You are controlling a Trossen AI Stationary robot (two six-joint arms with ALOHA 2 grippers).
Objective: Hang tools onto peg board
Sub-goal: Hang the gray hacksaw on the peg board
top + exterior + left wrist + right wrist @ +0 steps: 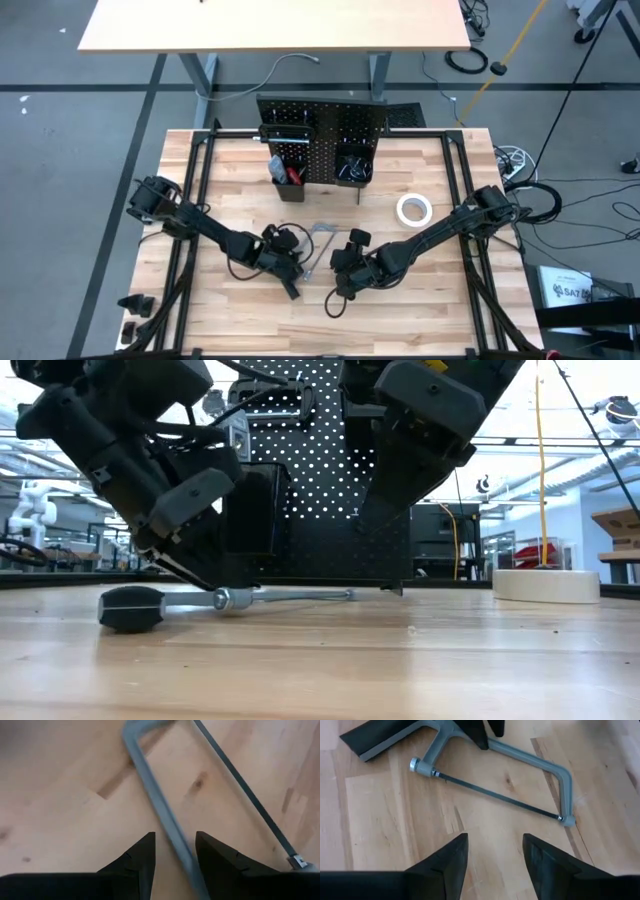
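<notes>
The grey hacksaw (314, 245) lies flat on the table, with its dark handle (130, 606) toward the near edge. My left gripper (175, 840) is down at it, open, one finger on each side of the saw's grey back bar (160, 805). My right gripper (495, 840) hangs open just right of the saw, above the bare tabletop and holding nothing. The black peg board (320, 135) stands upright at the far middle, with a clamp (285, 133) hung on it and tools in its two bins. My left gripper straddles the hacksaw's back bar (186, 862) near its handle end, slanting down from the table's left, its fingers across the bar. The bar runs close along one finger (210, 855). Whether it touches, I cannot tell. The saw lies flat on the table.
A white tape roll (413, 210) lies flat to the right of the peg board. A red-handled tool (272, 165) sticks up from the left bin. The near half of the table is bare wood. A second table stands beyond the far edge.
</notes>
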